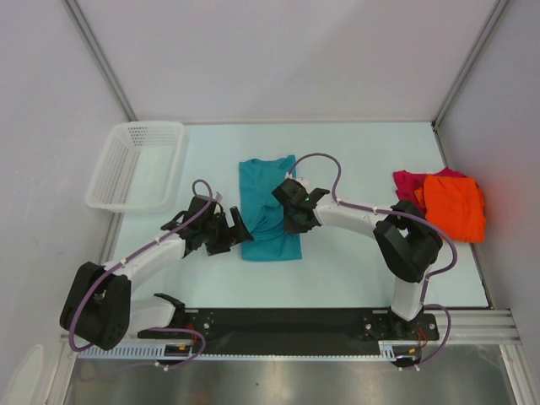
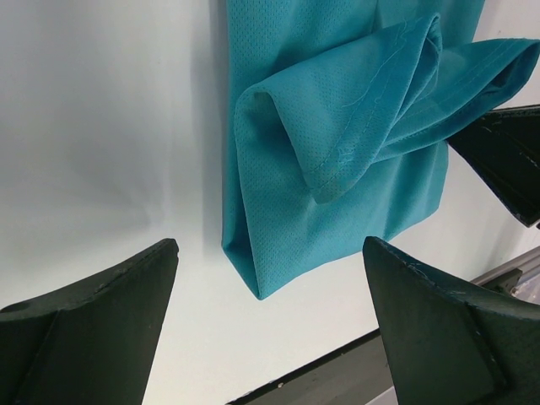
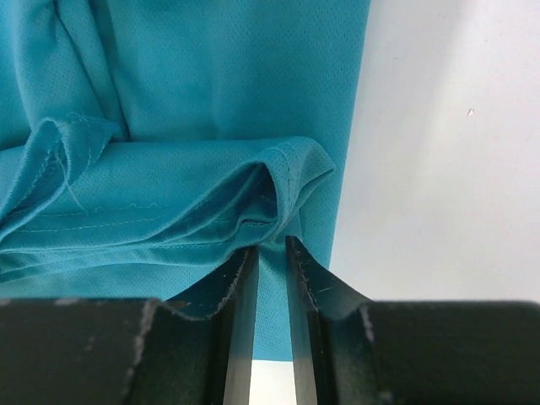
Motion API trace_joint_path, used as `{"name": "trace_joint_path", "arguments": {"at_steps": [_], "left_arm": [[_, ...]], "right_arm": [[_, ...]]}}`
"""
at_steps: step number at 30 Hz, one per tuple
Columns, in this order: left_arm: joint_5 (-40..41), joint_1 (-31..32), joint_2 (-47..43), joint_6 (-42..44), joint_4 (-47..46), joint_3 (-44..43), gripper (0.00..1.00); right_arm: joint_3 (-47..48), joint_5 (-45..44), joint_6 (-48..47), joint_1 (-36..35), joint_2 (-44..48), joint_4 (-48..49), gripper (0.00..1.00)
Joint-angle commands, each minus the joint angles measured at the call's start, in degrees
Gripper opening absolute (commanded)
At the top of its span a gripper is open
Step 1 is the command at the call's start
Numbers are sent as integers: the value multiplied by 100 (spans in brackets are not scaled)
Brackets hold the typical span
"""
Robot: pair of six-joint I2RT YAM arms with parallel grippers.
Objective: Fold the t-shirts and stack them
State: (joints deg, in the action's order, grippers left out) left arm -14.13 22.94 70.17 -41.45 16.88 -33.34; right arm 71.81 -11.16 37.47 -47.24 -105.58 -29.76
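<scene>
While right hand (image 3: pixel 270 251) pinches raised fold of teal shirt (image 1: pixel 263 181) at middle of bench (image 1: pixel 354 261), left hand (image 2: pixel 270 246) gapes empty beside its left edge; best bet — lay fold flat, edges aligned; orange shirt (image 1: pixel 456 207), magenta shirt (image 1: pixel 409 180) heaped at right edge.

Left arm extends inward, left pincer (image 2: pixel 270 249) spread wide, gripping nothing. Right arm folds inward at elbow, right pincer (image 3: pixel 271 245) nipped nearly closed on a teal t-shirt (image 1: pixel 263 181) fold.

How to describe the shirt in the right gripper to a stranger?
On the pale table, look at the middle: the teal-blue t-shirt lies there. It alone is pinched by the right gripper; the orange t-shirt and magenta-red t-shirt sit far right.
</scene>
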Motion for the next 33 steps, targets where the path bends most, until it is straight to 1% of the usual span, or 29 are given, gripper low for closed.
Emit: {"name": "trace_joint_path", "arguments": {"at_steps": [1, 5, 8, 10, 14, 20, 28, 33], "left_arm": [[112, -53, -117, 93, -71, -278, 96], [244, -53, -249, 120, -1, -462, 96], [358, 0, -180, 295, 148, -743, 95], [569, 114, -127, 392, 306, -971, 94], [596, 211, 31, 498, 298, -1078, 93], [543, 325, 199, 410, 78, -867, 93], [622, 343, 23, 419, 174, -779, 92], [736, 343, -144, 506, 376, -770, 92]], "right_arm": [[88, -132, 75, -109, 371, -197, 24], [78, -141, 172, -285, 521, -258, 25], [131, -159, 260, -443, 530, -338, 25], [166, -141, 304, -522, 530, -373, 25], [175, -150, 392, -716, 468, -338, 25], [123, -176, 375, -655, 214, -215, 24], [175, -115, 234, -383, -155, 110, 24], [605, -80, 120, -329, -560, 181, 23]]}}
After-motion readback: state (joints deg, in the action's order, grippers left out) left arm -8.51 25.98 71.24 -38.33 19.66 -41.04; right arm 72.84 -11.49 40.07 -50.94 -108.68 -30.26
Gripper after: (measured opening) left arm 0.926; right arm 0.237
